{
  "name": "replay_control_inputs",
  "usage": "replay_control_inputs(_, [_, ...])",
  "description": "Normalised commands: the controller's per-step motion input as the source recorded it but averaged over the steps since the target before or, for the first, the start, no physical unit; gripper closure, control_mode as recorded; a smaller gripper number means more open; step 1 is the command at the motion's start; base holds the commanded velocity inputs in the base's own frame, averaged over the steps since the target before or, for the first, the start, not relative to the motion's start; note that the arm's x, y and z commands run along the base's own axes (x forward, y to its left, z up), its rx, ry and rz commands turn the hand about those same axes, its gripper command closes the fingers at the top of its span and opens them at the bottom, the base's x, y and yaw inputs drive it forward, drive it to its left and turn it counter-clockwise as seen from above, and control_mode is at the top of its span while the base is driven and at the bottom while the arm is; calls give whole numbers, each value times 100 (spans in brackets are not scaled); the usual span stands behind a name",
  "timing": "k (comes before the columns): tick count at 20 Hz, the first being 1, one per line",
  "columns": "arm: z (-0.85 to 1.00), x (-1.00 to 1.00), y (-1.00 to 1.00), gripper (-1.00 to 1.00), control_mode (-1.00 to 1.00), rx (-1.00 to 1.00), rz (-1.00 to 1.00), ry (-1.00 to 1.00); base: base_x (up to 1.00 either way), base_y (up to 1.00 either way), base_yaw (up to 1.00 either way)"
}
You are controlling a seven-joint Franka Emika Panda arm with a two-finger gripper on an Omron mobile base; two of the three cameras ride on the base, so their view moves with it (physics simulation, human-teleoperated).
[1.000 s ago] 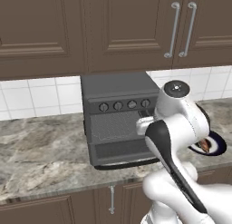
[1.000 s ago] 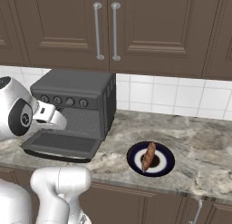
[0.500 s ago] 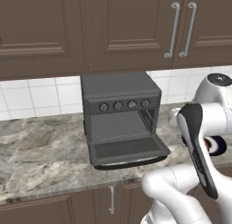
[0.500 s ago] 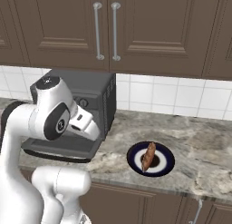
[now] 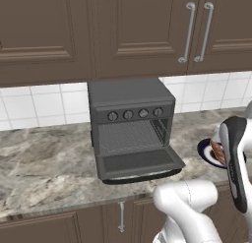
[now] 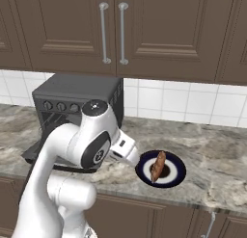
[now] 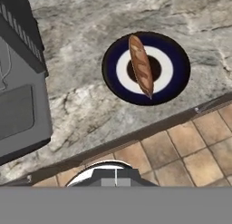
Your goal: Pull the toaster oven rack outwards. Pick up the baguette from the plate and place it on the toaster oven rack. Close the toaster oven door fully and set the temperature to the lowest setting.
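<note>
The toaster oven (image 5: 130, 106) stands on the counter with its door (image 5: 140, 163) folded down flat. The grey wire rack (image 5: 129, 136) shows inside the cavity. To the oven's right lies the dark blue plate (image 6: 174, 174) with the baguette (image 6: 157, 165) across its middle. My gripper (image 6: 134, 160) hangs shut and empty above the counter's front edge, between the oven and the plate. From the hand view the baguette (image 7: 140, 64) lies lengthwise on the plate (image 7: 176, 69), and the oven door (image 7: 18, 114) sits at the left. My arm hides part of the plate (image 5: 204, 149) in the left base view.
Brown wall cabinets with long bar handles (image 6: 112, 33) hang above a white tile backsplash (image 6: 178, 102). The marble counter (image 5: 44, 163) runs left and right of the oven. Beyond its front edge lies the tiled floor (image 7: 181, 146).
My arm has swung from the oven's front to the right, toward the plate. The gripper stayed shut. Oven, door, plate and baguette have not moved.
</note>
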Motion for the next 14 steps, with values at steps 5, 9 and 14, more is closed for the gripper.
replay_control_inputs(5, [-30,-4,-61,100,-100,0,0,-2,0,0,0])
replay_control_inputs(9, [-25,-1,-46,100,-100,0,2,-8,0,0,0])
replay_control_inputs(14, [-29,-1,-26,-100,-100,1,6,-15,0,0,0])
